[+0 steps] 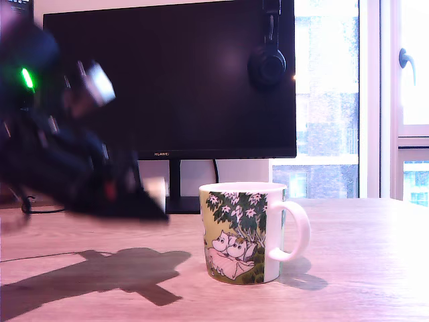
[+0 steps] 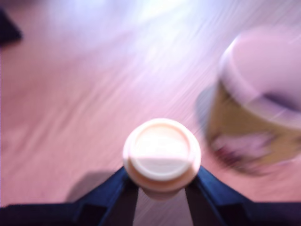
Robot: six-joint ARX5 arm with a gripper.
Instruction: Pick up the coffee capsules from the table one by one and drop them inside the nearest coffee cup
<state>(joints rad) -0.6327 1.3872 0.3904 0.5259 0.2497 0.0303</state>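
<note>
Reading "HUAWEI" in tiny letters on the bottom edge of the big dark monitor. Seeing black headphones hanging on its top corner, and a bright window off to the exterior view's right. Seeing no other words anywhere. Holding a cream-white capsule between the two dark fingers of the pincer, squeezed at both sides, up in the air above the light wood worktop. Showing as a pale blurry blob at the tip of the blurred black arm in the exterior view, just beside the mug and near the height of its rim. Standing upright on the worktop, the white mug with green leaves and pale hippo-like figures, handle pointing to the exterior view's right. Lying dark on the wood under the arm, a big shadow. Blocking nothing between capsule and mug. Too blurry in the wrist view to tell what sits inside the mug.
</note>
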